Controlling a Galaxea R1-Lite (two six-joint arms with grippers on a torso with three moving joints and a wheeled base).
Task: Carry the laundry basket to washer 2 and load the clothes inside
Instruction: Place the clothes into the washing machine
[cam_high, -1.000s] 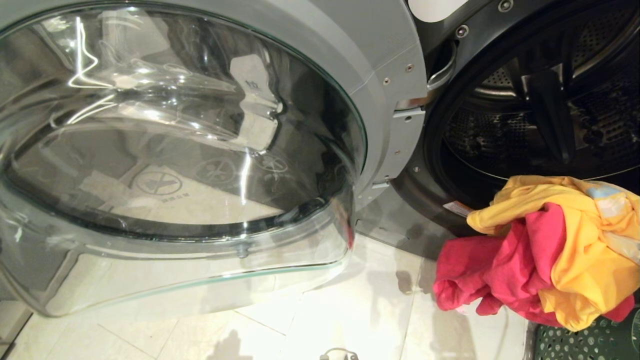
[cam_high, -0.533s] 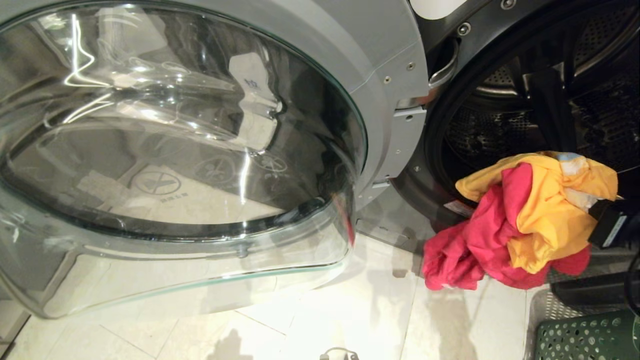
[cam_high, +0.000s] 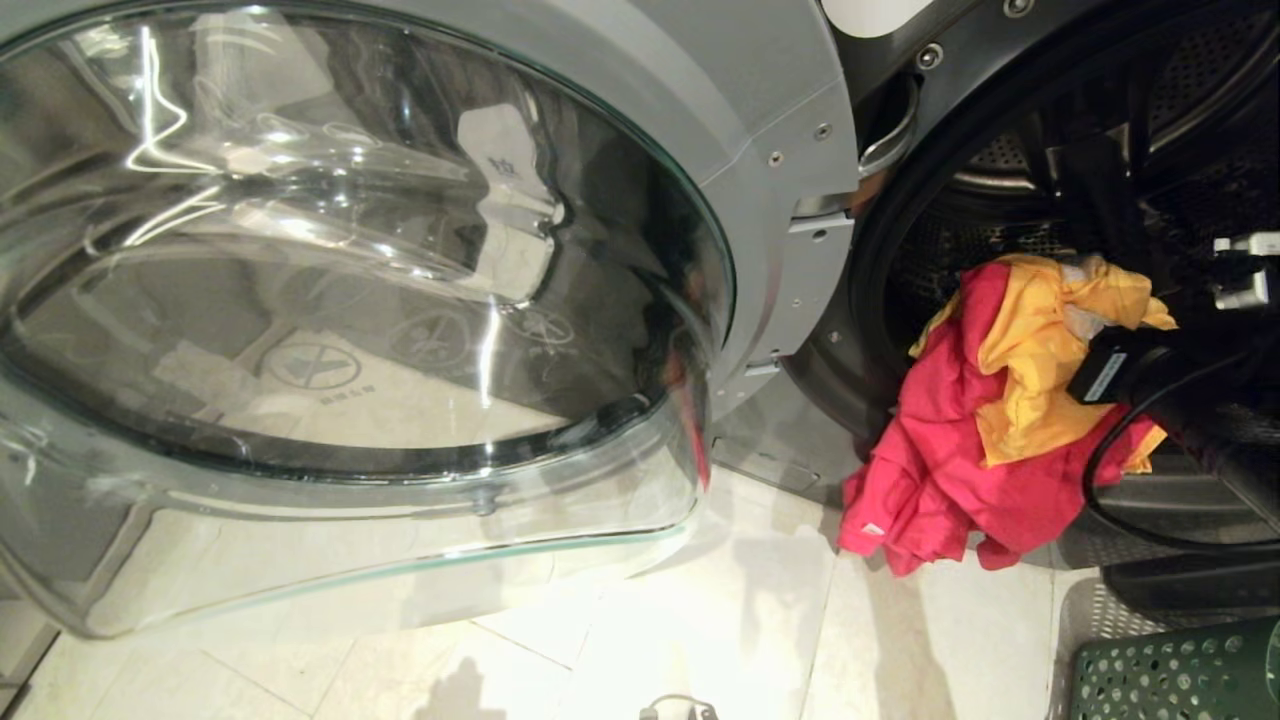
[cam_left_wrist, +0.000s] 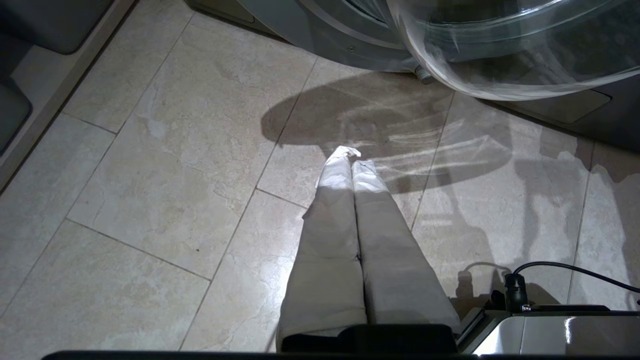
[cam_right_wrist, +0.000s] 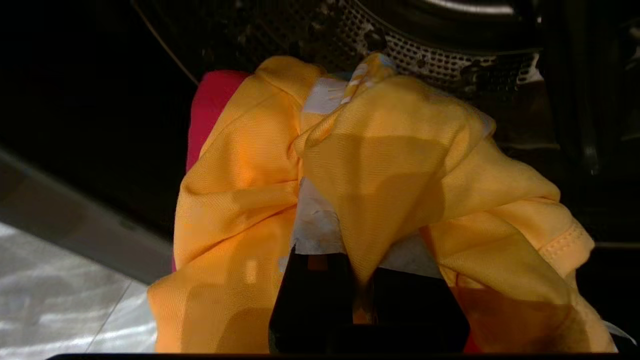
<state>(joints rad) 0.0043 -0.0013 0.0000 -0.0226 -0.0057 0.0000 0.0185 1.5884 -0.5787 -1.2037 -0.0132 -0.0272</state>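
**Clothes at the mouth of the drum**

My right hand (cam_right_wrist: 360, 295) is clamped on the yellow garment (cam_high: 1040, 370), and I see it bunched over the fingers in the right wrist view. The pink-red garment (cam_high: 950, 470) hangs with it, draped down over the lower rim of the washer (cam_high: 860, 330) opening, its bottom edge dangling above the floor tiles (cam_high: 720, 630). The glass door (cam_high: 350, 300) stands swung wide to my left. The green laundry basket (cam_high: 1170, 675) sits at my lower right, on the floor. My left hand (cam_left_wrist: 352, 165) is parked low, fingers pressed together, pointing at the tiles.
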